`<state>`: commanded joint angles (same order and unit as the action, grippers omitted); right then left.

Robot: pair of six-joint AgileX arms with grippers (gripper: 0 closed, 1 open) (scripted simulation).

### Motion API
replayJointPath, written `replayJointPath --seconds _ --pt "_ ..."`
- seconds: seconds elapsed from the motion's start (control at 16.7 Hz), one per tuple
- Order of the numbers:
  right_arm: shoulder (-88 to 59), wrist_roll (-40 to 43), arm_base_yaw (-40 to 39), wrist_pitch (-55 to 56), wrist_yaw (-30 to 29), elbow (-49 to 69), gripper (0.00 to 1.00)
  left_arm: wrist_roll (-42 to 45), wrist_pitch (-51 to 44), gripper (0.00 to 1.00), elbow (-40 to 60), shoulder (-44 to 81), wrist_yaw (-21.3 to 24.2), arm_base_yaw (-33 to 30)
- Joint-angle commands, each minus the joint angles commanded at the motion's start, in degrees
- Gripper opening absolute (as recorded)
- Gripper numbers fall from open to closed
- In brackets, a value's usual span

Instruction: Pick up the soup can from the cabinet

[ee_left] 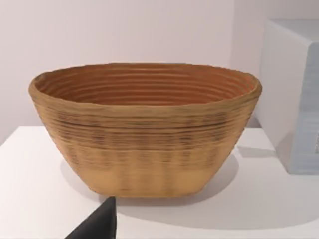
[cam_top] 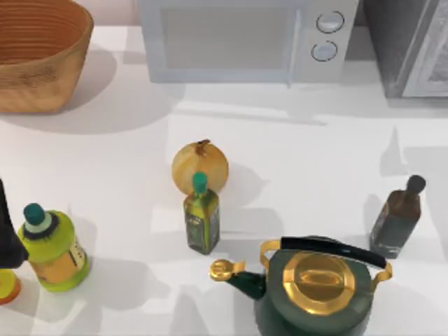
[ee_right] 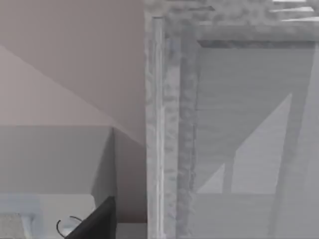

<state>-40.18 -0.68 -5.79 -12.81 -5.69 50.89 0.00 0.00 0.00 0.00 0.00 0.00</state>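
The cabinet, a dark grey speckled box with a pale grey framed door panel, stands at the table's far right corner. Its speckled frame and door panel loom close in the right wrist view, where a dark part of my right gripper shows at the lower edge. The soup can is hidden. A dark part of my left arm sits at the table's left edge. In the left wrist view a dark part of the left gripper points toward a wicker basket.
The wicker basket is at the far left and a white microwave stands beside the cabinet. An onion, an olive oil bottle, a green kettle, a dark bottle and a yellow-green bottle crowd the front.
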Motion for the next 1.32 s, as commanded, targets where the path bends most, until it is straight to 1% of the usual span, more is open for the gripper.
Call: replayJointPath --seconds 0.18,0.36,0.6,0.78,1.14,1.32 --pt "-12.14 -0.14 -1.64 -3.69 -1.86 17.64 1.0 0.0 0.0 1.0 0.0 0.0 0.0 0.0" --pt "-22.64 -0.21 -3.04 -6.94 -3.51 32.53 1.0 0.0 0.0 1.0 0.0 0.0 0.0 0.0" --pt "-32.63 -0.23 -4.36 -10.07 -5.08 45.36 1.0 0.0 0.0 1.0 0.0 0.0 0.0 0.0" --pt "-35.78 -0.22 -4.77 -11.08 -5.57 48.82 1.0 0.0 0.0 1.0 0.0 0.0 0.0 0.0" --pt "-35.88 -0.21 -4.76 -10.8 -5.73 48.59 1.0 0.0 0.0 1.0 0.0 0.0 0.0 0.0" --pt "-37.61 -0.18 -7.92 -7.44 -9.0 46.99 1.0 0.0 0.0 1.0 0.0 0.0 0.0 0.0"
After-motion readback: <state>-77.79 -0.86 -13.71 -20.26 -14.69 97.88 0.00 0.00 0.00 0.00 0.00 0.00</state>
